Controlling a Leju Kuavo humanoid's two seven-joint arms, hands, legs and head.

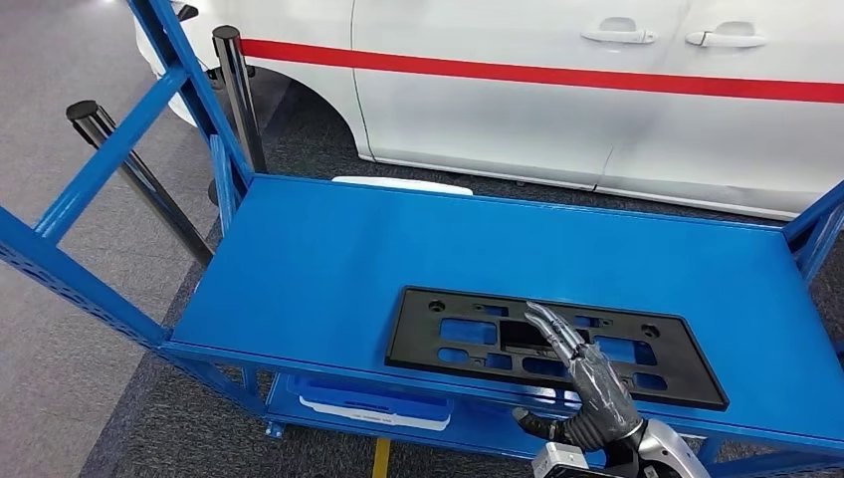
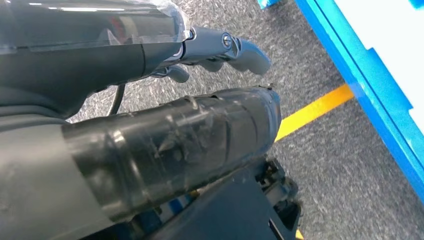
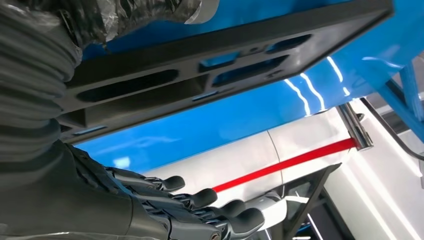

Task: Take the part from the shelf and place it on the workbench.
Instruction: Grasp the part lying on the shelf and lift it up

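Black plastic part [image 1: 557, 346], flat on blue shelf [image 1: 328, 259], lower centre of frame.
Right hand [image 1: 589, 383] reaches over its near edge, fingers [image 1: 553, 330] extended together above it, holding nothing. Left hand [image 2: 220, 50] hangs over grey carpet [image 2: 340, 150], fingers extended, empty. White car [image 1: 557, 90] upper right.

Right hand [image 1: 587, 383] is covering the middle of the part [image 1: 448, 334] in head view, and its wrist is running off the bottom edge. Thumb is sitting below the shelf [image 1: 328, 259] front lip, so contact under the part is not showing. In right wrist view the part [image 3: 200, 65] is getting cut by the top and left edges. Left hand [image 2: 220, 50] is mostly hiding behind the arm cover; its fingers are extended, open. White tray [image 1: 373, 406] under the shelf is partly hidden.
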